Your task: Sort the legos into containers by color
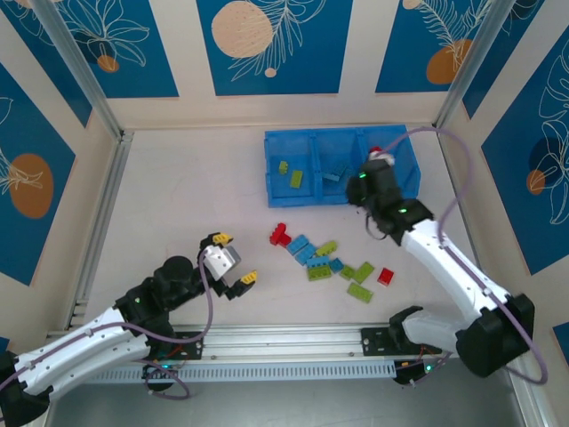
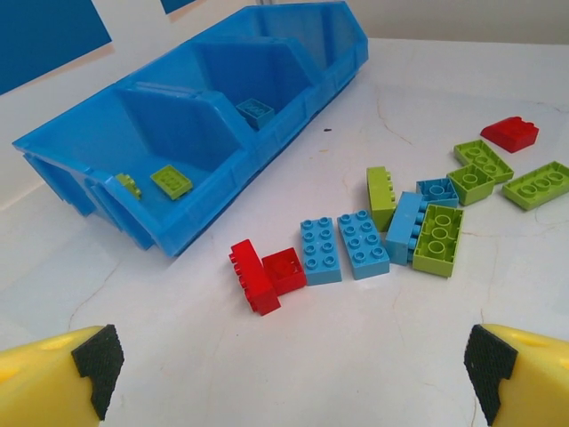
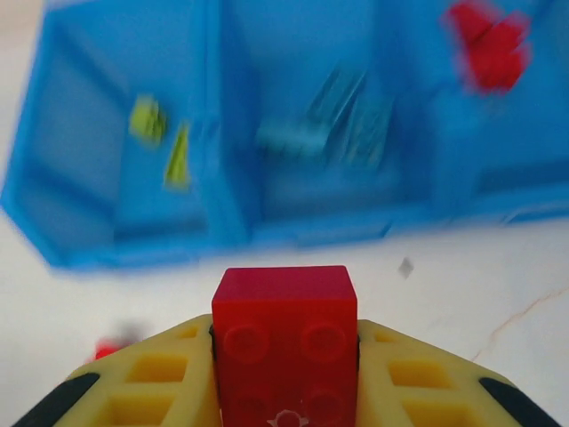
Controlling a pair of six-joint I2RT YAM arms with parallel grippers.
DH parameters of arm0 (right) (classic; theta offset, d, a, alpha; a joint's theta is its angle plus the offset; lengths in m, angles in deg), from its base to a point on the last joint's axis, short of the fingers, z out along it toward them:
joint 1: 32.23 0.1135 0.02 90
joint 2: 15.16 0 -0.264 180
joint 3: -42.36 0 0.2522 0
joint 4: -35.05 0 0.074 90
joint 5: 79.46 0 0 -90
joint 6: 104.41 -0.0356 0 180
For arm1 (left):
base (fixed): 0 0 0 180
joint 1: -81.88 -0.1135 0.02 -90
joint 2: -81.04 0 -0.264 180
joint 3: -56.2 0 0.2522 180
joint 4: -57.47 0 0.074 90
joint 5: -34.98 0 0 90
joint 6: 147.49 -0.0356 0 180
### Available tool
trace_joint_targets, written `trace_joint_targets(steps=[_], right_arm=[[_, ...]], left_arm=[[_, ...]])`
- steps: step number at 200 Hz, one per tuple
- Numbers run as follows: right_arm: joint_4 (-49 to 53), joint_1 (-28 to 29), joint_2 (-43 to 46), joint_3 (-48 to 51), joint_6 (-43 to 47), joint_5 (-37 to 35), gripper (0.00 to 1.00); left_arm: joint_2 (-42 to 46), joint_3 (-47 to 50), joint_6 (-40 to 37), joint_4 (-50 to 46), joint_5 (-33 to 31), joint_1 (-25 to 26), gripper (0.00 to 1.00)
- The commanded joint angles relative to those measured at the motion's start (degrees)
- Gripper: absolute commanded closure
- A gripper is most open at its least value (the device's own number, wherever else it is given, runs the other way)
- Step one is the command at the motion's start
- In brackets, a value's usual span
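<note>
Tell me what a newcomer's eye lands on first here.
The red brick pinched in the right gripper, close to the blue tray at the far side of the table. Next, the loose red, blue and green bricks scattered mid-table, with the left gripper open beside them.

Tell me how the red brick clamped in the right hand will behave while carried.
The red brick is likely stiff: its edges look square while clamped in the right hand. It is probably light, being small plastic. Its glossy faces could slip, though the flat sides suit the grip.
</note>
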Motion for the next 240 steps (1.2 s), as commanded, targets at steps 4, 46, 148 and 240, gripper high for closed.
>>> trace_joint_targets(steps=[4, 46, 148, 240], right_arm=[[-5.26, -11.68, -7.33, -4.25, 1.79, 6.16, 0.77], [-0.46, -18.78, -32.19, -25.25, 3.96, 6.20, 0.77], [17.12, -19.57, -34.44, -38.33, -7.20, 15.82, 0.31], [14.27, -4.47, 4.71, -1.87, -3.57, 35.36, 0.24]], left_arm=[[-0.16, 0.43, -0.23, 1.83, -1.53, 0.24, 0.00], [-0.20, 0.36, -0.91, 0.65, -3.60, 0.19, 0.00], [-3.94, 0.20, -1.65, 1.84, -4.85, 0.23, 0.00], [-17.35, -4.26, 10.06, 6.61, -2.62, -0.03, 0.00]])
